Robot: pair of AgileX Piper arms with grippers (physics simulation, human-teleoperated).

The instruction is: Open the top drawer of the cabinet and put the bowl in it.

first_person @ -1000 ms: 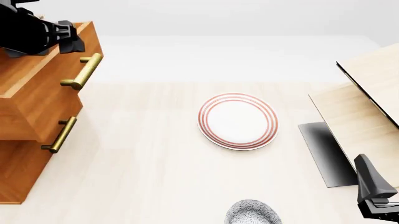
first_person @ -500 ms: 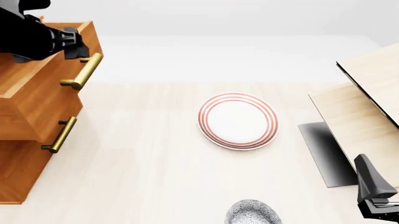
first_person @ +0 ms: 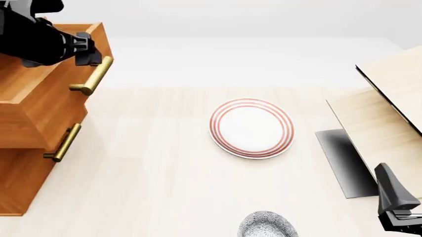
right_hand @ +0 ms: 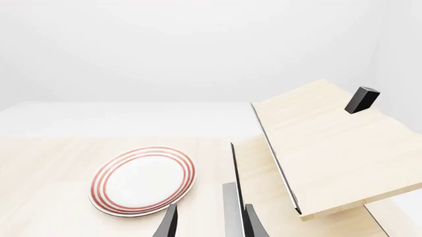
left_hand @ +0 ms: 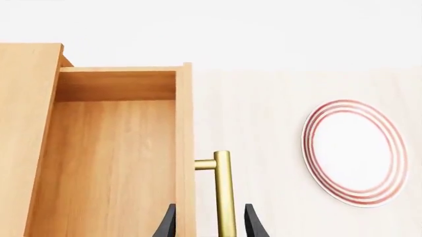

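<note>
The orange-brown cabinet (first_person: 23, 187) stands at the left. Its top drawer (first_person: 46, 94) is pulled partly out, and its empty wooden inside (left_hand: 112, 163) shows in the left wrist view. My left gripper (first_person: 91, 51) (left_hand: 211, 222) is at the far end of the drawer's brass handle (first_person: 91, 76) (left_hand: 224, 182). Its fingers straddle the bar with a gap on each side. The speckled bowl (first_person: 267, 226) sits at the table's near edge, partly cut off by the frame. My right gripper (first_person: 390, 187) (right_hand: 211, 222) is open and empty, to the right of the bowl.
A white plate with red rings (first_person: 252, 127) (left_hand: 353, 153) (right_hand: 144, 180) lies mid-table. A pale light-wood structure (first_person: 389, 113) (right_hand: 329, 143) with a dark grey base (first_person: 343, 160) stands at the right. The second drawer's handle (first_person: 64, 142) sits below the top one.
My left gripper has moved to the right, away from the cabinet, and the top drawer and its handle have slid out with it. The right arm, the bowl and the plate have not moved.
</note>
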